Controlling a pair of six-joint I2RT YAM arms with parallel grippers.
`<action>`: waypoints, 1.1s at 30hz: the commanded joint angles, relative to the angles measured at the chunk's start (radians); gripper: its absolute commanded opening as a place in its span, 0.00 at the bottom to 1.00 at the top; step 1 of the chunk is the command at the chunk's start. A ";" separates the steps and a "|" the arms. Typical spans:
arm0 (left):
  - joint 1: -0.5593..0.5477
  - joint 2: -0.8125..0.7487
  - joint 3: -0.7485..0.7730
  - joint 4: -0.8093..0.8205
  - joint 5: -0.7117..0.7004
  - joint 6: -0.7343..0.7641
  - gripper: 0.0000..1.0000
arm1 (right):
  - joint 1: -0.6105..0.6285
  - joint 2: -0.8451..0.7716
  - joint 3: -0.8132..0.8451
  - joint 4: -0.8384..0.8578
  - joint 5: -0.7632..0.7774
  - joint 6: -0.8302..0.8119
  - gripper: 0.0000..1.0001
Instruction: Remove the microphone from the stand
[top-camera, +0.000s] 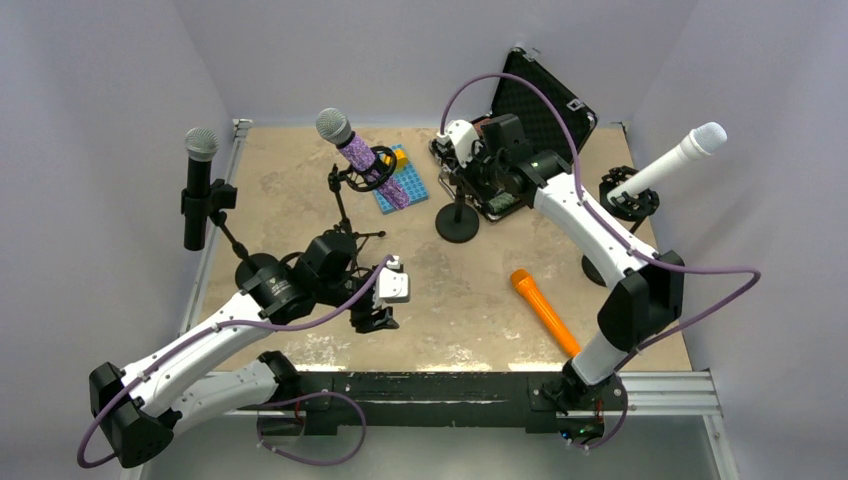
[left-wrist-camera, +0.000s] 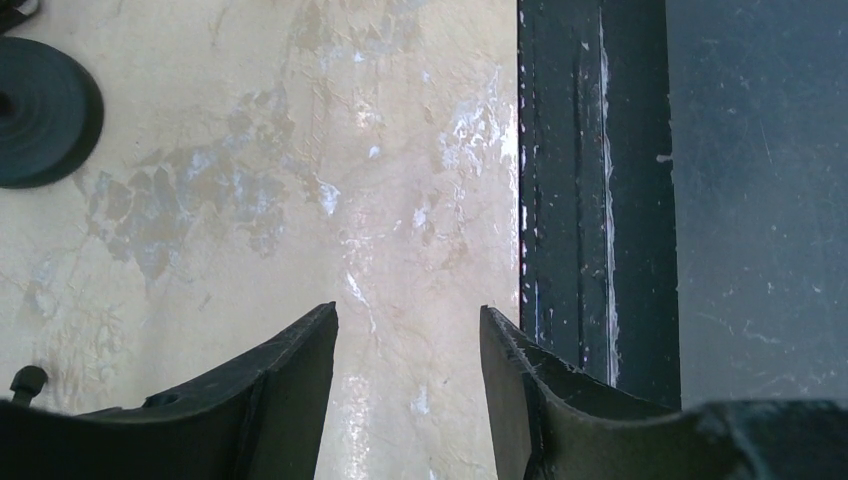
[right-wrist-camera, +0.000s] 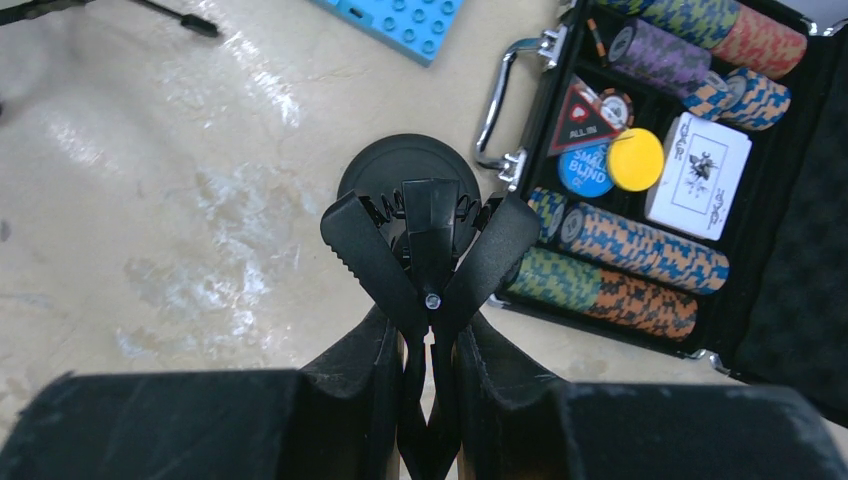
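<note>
**Orange mic (top-camera: 545, 312) loose on the counter (top-camera: 480, 300); right end effector (right-wrist-camera: 430, 340) clamped on an empty clip (right-wrist-camera: 432, 210).**

We find the right end effector closed tight on the clip atop the stand (top-camera: 457, 225), and no mic sits in that clip. The left end effector (left-wrist-camera: 408, 330) hangs well above the counter near its front edge, fingers parted, holding nothing. The orange mic lies flat between the two arms, to the right of the left end effector and nearer the front edge than the stand. Its long axis runs diagonally, wider end toward the stand and narrow end toward the right arm's base. Neither arm is plainly nearer, and only the left is free. We judge the removal complete for this stand.
</note>
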 joint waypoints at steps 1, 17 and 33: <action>0.005 -0.027 0.012 -0.073 -0.009 0.074 0.58 | -0.011 0.043 0.114 0.055 0.020 -0.023 0.00; 0.017 -0.046 0.009 -0.089 -0.040 0.113 0.59 | -0.031 0.124 0.389 -0.217 -0.123 0.041 0.85; 0.022 -0.126 0.104 -0.333 -0.105 0.070 0.63 | -0.047 -0.157 0.334 -0.075 -0.592 0.140 0.87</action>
